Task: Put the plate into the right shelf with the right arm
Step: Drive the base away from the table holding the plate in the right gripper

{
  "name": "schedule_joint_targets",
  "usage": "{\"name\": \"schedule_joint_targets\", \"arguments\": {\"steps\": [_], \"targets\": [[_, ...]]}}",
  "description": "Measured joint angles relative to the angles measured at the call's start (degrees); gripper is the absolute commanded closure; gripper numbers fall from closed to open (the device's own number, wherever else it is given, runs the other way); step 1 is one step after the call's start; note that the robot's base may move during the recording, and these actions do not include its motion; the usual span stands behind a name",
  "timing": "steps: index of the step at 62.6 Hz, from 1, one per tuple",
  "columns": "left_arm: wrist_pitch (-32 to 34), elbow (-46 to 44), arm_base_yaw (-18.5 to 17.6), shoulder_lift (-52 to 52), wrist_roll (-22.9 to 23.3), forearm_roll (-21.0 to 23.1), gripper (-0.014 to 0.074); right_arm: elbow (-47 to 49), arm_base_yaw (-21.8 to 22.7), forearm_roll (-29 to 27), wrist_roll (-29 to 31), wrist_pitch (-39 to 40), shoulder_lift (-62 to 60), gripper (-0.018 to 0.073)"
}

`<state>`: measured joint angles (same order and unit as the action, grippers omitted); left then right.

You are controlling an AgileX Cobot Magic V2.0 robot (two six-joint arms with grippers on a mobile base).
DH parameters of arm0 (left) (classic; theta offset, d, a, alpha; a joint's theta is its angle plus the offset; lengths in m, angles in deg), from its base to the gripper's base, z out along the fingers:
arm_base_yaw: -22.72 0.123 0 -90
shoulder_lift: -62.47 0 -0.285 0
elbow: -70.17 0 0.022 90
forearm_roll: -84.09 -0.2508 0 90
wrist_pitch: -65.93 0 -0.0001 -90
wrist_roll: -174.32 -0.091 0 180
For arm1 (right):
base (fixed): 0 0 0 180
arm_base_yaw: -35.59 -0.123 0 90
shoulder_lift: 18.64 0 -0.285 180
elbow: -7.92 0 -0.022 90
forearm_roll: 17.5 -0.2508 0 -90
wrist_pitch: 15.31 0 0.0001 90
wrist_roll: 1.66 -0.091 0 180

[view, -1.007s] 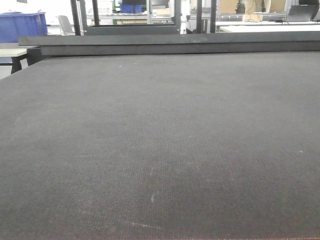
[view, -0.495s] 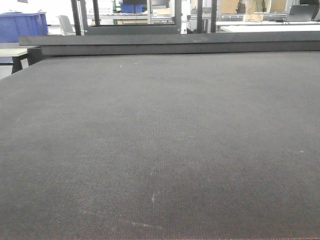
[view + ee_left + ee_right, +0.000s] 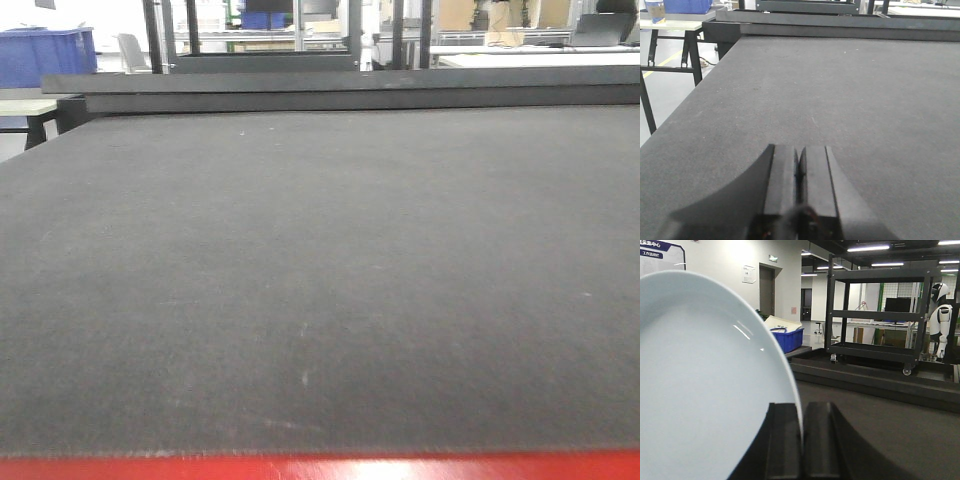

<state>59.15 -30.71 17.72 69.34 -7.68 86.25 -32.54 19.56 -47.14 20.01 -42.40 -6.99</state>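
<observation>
Beyond the plate (image 3: 705, 380) stands a black, seemingly wheeled cart (image 3: 875, 314).

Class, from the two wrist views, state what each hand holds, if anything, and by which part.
The right hand pinches the white plate by its rim. The left hand is shut, holding nothing.

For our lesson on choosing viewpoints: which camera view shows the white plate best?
The right wrist view: the plate fills its left half, its rim clamped in the right pincer. The front and left wrist views show the dark table but no plate.
</observation>
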Motion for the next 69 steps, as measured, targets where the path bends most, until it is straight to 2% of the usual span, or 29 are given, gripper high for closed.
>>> {"name": "schedule_joint_targets", "arguments": {"steps": [69], "targets": [[0.0, 0.0, 0.0, 0.0, 0.0, 0.0, 0.0643, 0.0, 0.0, -0.1, -0.1, 0.0, 0.0, 0.0495]]}}
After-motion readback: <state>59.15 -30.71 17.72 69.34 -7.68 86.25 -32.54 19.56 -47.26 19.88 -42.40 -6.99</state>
